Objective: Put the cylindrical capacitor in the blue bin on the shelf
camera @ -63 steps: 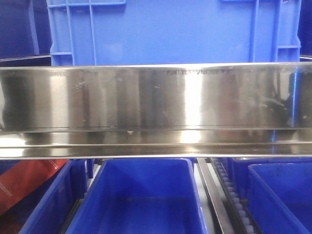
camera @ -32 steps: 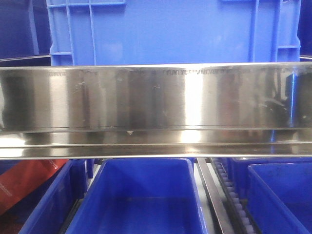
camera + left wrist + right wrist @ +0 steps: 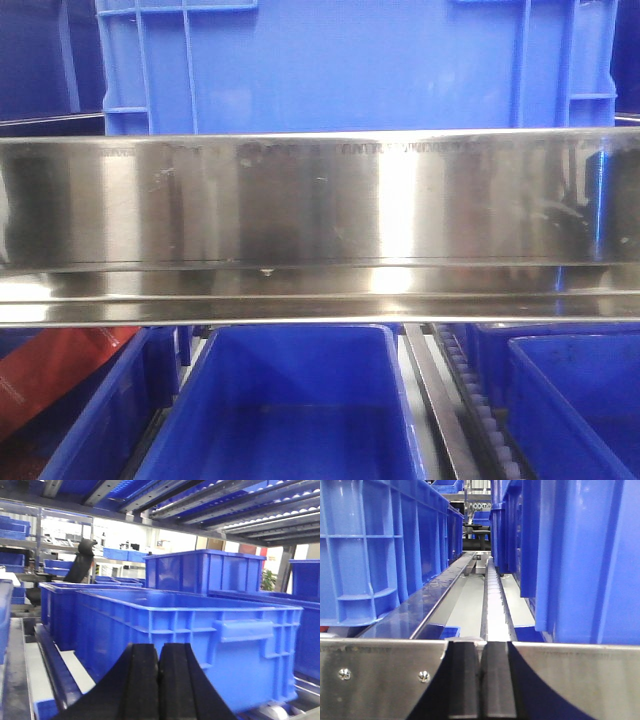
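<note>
Both my left claw [image 3: 159,680] and right claw [image 3: 480,680] are pressed together, empty; blue bin [image 3: 200,640] at twelve o'clock, no capacitor visible.

Faint scuffs and reflections run along the shiny stainless-steel shelf rail [image 3: 320,200], no lettering; nothing legible.

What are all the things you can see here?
Steel rail: one, shiny silver, across the middle of the front view.
Upper bin: one, blue, standing above the rail.
Lower bins: at least three, blue, below the rail; the middle one looks empty.
Red object: one, lower left, too cut off to name.
Roller track: one, pale, running between bins in the right wrist view.
Long bin: one, blue, in front of the left claw.
Left claw: black, shut.
Right claw: black, shut.
</note>
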